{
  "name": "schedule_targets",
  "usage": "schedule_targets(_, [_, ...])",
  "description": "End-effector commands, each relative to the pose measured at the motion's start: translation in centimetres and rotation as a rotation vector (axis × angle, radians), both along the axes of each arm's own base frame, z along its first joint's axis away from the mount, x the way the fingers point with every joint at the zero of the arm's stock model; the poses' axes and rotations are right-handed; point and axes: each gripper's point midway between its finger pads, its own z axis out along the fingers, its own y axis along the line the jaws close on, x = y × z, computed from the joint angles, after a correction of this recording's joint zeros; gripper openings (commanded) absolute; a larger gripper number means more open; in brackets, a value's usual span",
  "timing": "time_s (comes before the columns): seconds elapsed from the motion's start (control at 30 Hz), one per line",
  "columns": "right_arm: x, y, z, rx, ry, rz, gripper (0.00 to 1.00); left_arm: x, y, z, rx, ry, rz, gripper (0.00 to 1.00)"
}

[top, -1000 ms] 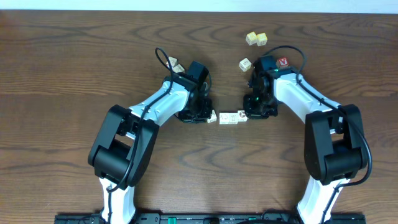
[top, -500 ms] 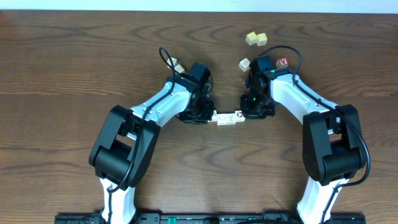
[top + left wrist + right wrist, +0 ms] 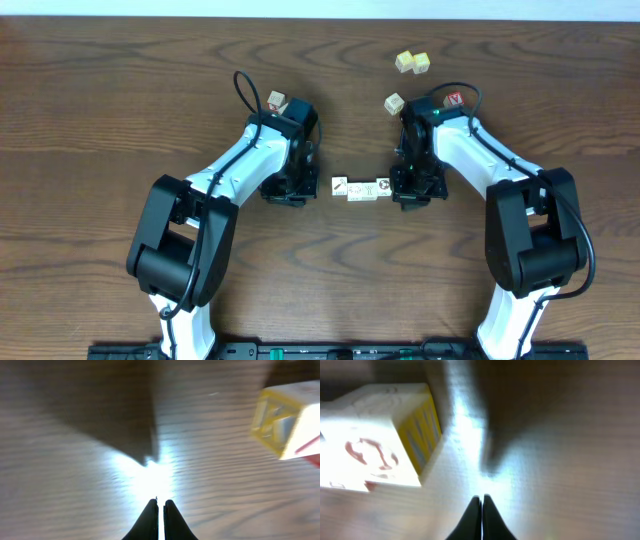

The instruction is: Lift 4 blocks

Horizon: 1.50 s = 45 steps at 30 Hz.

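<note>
The blocks, set in a short row on the desk at mid-frame between both empty, clenched jaws, are judged light, rigid and smooth, best squeezed from the row's ends.

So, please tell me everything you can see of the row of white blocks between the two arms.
The row of blocks seems to be four small cubes of one size, lying side by side, slightly crooked, on the dark wooden table. Their tops are white with tiny prints, a red stroke on the leftmost; side faces look yellow. Nothing holds them. The left end effector stands apart, shut; the right end effector, also shut, is close beside the right end, contact unclear.
</note>
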Motion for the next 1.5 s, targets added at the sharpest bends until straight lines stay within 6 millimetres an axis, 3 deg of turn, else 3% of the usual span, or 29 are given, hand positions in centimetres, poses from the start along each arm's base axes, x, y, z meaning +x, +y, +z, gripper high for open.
schedule_targets(0.0, [0.3, 0.5, 2.5, -0.006, 0.0, -0.018, 0.01, 1.3, 2.3, 2.4, 0.056, -0.065, 0.053, 0.07])
schedule_targets(0.1, [-0.9, 1.1, 4.1, -0.01, 0.006, -0.016, 0.01, 1.4, 4.0, 4.2, 0.067, -0.09, 0.09, 0.07])
schedule_targets(0.23, [-1.4, 4.2, 5.8, 0.019, -0.078, 0.055, 0.01, 2.2, 8.5, 7.2, 0.139, -0.163, 0.234, 0.07])
schedule_targets(0.37, [-1.9, 8.3, 4.8, 0.016, -0.137, 0.083, 0.01, 2.9, 12.8, 9.0, 0.158, -0.201, 0.379, 0.07])
schedule_targets(0.53, [-2.8, 9.8, 3.0, -0.136, -0.19, 0.042, 0.01, 1.2, 16.3, 8.9, 0.19, -0.12, 0.473, 0.07])
schedule_targets(0.7, [-2.6, 11.2, 1.8, -0.141, -0.221, 0.053, 0.01, 0.8, 16.7, 8.5, 0.195, -0.103, 0.486, 0.07])
schedule_targets(1.03, [-1.9, 10.2, -0.9, -0.227, -0.224, 0.048, 0.01, 0.8, 16.7, 8.5, 0.196, -0.102, 0.485, 0.08])
schedule_targets(1.47, [0.1, 9.4, -1.2, -0.228, -0.27, 0.038, 0.01, 0.6, 16.7, 8.5, 0.197, -0.096, 0.484, 0.08])
